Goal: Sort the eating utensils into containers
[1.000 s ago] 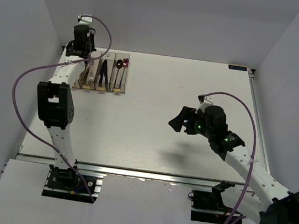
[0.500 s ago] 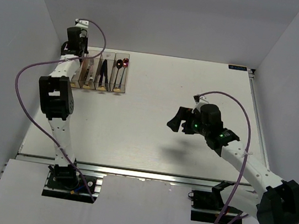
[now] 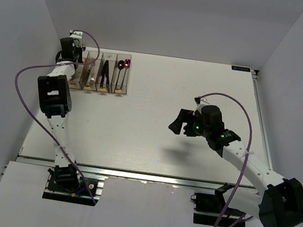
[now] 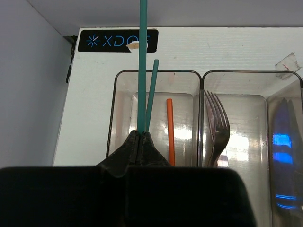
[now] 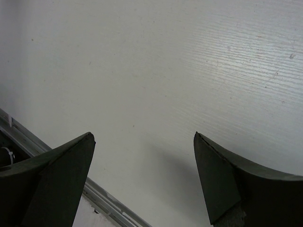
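Note:
My left gripper [image 4: 140,133] is shut on a green chopstick [image 4: 142,56] that sticks up from its tips over the leftmost of the clear containers [image 4: 156,72]. A second green chopstick [image 4: 151,94] leans right beside it; whether it is also pinched I cannot tell. An orange chopstick [image 4: 170,132] lies in that same bin. Silver forks [image 4: 217,125] fill the bin to its right, and blue knives [image 4: 283,142] the one after. From above, the containers [image 3: 103,90] stand at the back left with the left gripper [image 3: 72,57] at their left end. Spoons [image 3: 123,67] sit in the rightmost bin. My right gripper [image 3: 179,122] hangs open mid-table.
The grey side wall [image 4: 28,94] runs close to the left of the bins, with the table's back corner and a black label [image 4: 117,40] just beyond them. Under the right gripper [image 5: 143,137] lies bare white table [image 5: 189,56], with a metal rail [image 5: 104,198] at its near edge.
The left arm's wrist has come down and slightly left, bringing its gripper to the leftmost bin. The right arm has lowered slightly and stays open.

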Motion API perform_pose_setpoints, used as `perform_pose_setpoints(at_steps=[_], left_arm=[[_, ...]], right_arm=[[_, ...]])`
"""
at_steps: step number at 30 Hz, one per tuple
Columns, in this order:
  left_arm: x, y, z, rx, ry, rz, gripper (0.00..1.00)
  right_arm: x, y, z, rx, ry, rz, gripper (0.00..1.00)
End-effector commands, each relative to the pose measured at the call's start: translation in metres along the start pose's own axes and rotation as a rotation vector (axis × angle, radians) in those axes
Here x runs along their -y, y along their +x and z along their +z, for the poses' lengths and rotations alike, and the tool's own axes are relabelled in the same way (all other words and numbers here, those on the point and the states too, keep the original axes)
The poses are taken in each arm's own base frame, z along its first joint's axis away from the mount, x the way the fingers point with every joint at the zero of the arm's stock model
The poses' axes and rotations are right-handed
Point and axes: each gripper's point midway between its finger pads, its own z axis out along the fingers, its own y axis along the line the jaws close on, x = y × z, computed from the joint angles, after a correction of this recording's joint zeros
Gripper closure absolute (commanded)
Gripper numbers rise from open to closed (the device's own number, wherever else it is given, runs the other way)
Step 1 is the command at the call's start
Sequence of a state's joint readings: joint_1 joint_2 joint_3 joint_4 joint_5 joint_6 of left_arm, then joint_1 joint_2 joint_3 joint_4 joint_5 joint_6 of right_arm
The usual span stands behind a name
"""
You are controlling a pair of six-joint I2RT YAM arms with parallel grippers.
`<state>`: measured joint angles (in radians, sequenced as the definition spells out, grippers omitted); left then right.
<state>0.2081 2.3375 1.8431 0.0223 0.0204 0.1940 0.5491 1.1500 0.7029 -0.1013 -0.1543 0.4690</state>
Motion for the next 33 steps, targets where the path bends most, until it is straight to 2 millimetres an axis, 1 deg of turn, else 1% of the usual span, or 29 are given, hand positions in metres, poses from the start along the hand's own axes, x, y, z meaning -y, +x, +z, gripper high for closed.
perform_pose_setpoints(at_steps=[1, 4, 5, 6, 8, 10, 13, 15, 18, 22, 23, 25, 26, 31, 33], left_arm=[[0.008, -0.025, -0.003, 0.074, 0.055, -0.006, 1.0], [0.005, -0.012, 0.002, 0.046, 0.044, -0.01, 1.0], [0.003, -0.01, 0.003, 0.044, 0.041, -0.013, 1.0], [0.003, -0.004, 0.004, 0.034, 0.047, -0.018, 1.0], [0.005, 0.0, 0.004, 0.037, 0.059, -0.026, 0.99], [0.006, 0.014, 0.005, 0.013, 0.06, -0.027, 0.99], [0.005, 0.025, 0.006, -0.002, 0.046, -0.02, 0.99], [0.001, 0.029, 0.006, -0.01, 0.034, -0.018, 0.97], [-0.005, 0.031, 0.006, -0.012, 0.028, -0.025, 0.97], [-0.006, 0.033, 0.003, -0.015, 0.029, -0.032, 0.95], [-0.005, 0.04, 0.001, -0.027, 0.028, -0.036, 0.95], [-0.007, 0.04, -0.002, -0.022, 0.014, -0.043, 0.95], [-0.005, 0.046, -0.004, -0.034, 0.018, -0.044, 0.95], [-0.001, 0.038, -0.015, -0.006, 0.036, -0.073, 0.95], [0.003, 0.038, -0.019, -0.005, 0.051, -0.079, 0.95]], right_arm=[[-0.009, -0.02, -0.001, 0.057, -0.034, -0.019, 0.11], [-0.01, -0.02, -0.001, 0.055, -0.034, -0.017, 0.11], [-0.01, -0.02, -0.001, 0.055, -0.034, -0.017, 0.11], [-0.009, -0.019, -0.001, 0.053, -0.034, -0.017, 0.11], [-0.01, -0.019, -0.001, 0.054, -0.036, -0.016, 0.11], [-0.01, -0.019, -0.001, 0.056, -0.035, -0.014, 0.11], [-0.009, -0.018, -0.001, 0.053, -0.034, -0.015, 0.11], [-0.009, -0.017, -0.001, 0.053, -0.034, -0.017, 0.11], [-0.007, -0.017, -0.002, 0.055, -0.03, -0.02, 0.11], [-0.008, -0.017, -0.002, 0.057, -0.034, -0.017, 0.11], [-0.009, -0.018, -0.002, 0.061, -0.038, -0.019, 0.11], [-0.011, -0.018, -0.001, 0.06, -0.044, -0.016, 0.11], [-0.011, -0.018, -0.001, 0.059, -0.045, -0.016, 0.11], [-0.013, -0.022, -0.005, 0.075, -0.05, -0.02, 0.11], [-0.014, -0.023, -0.006, 0.078, -0.053, -0.021, 0.11]])
